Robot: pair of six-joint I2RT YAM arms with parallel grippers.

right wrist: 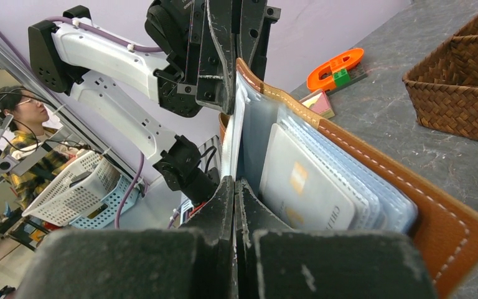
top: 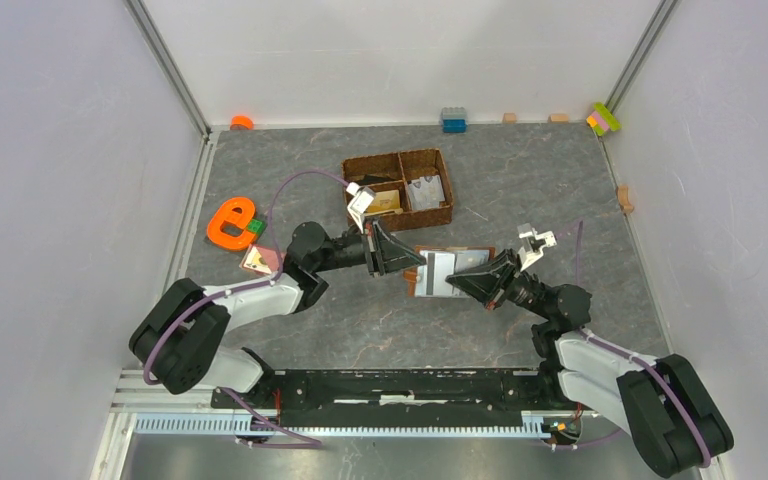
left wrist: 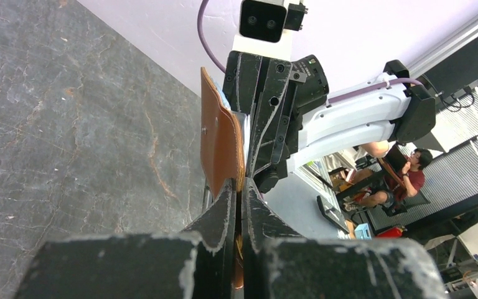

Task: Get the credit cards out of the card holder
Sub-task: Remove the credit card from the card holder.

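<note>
The brown card holder [top: 449, 268] is held open above the table between both grippers, pale inside facing up. My left gripper [top: 412, 262] is shut on its brown outer flap [left wrist: 221, 143], seen edge-on in the left wrist view. My right gripper [right wrist: 234, 184] is shut on a thin pale leaf [right wrist: 236, 134] inside the card holder; I cannot tell whether it is a card or a pocket. A grey-white credit card [right wrist: 302, 187] sits in a pocket beside it. A gold-tan card [top: 385, 202] and a pale card [top: 426, 192] lie in the basket.
The brown woven basket [top: 397, 160] stands just behind the grippers. An orange letter toy [top: 230, 222] with a green block and a pink triangle piece [top: 258, 260] lie at the left. Small bricks [top: 453, 120] line the back wall, and a wooden block [top: 624, 197] sits at the right.
</note>
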